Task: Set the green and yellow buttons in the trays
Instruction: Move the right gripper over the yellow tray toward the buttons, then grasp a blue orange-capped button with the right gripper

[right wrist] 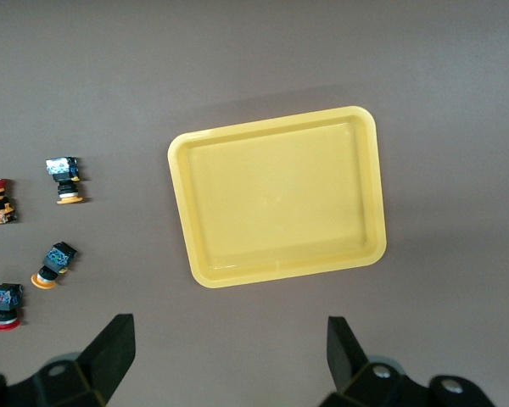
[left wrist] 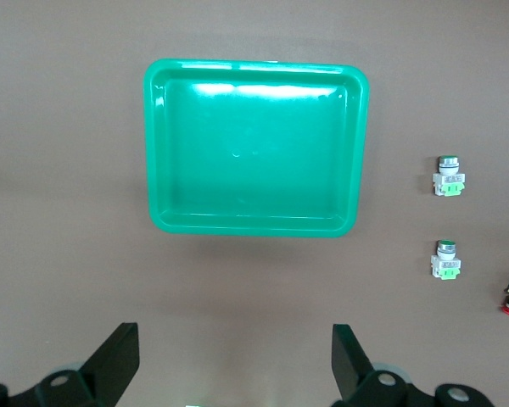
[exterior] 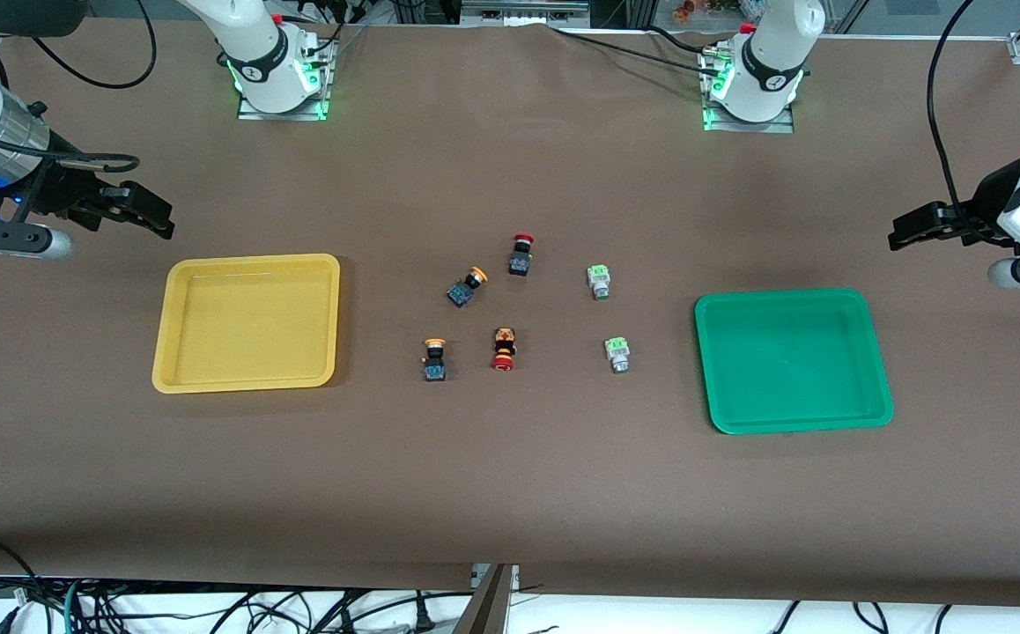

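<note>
Glossy rounded green tray [exterior: 880,412], yellow tray [exterior: 171,374], matte brown tablecloth [exterior: 510,493]

Six push-buttons lay on the table: two green-capped [exterior: 598,281] [exterior: 617,354], two orange-yellow-capped [exterior: 467,287] [exterior: 434,359] and two red-capped [exterior: 520,254] [exterior: 503,349]. Two trays were there, one yellow [exterior: 177,308], one green [exterior: 871,352]. Two grippers [exterior: 142,212] [exterior: 915,225] were in view.

Both arms wait raised, left gripper [exterior: 902,236] and right gripper [exterior: 158,220] seemingly spread wide.
</note>
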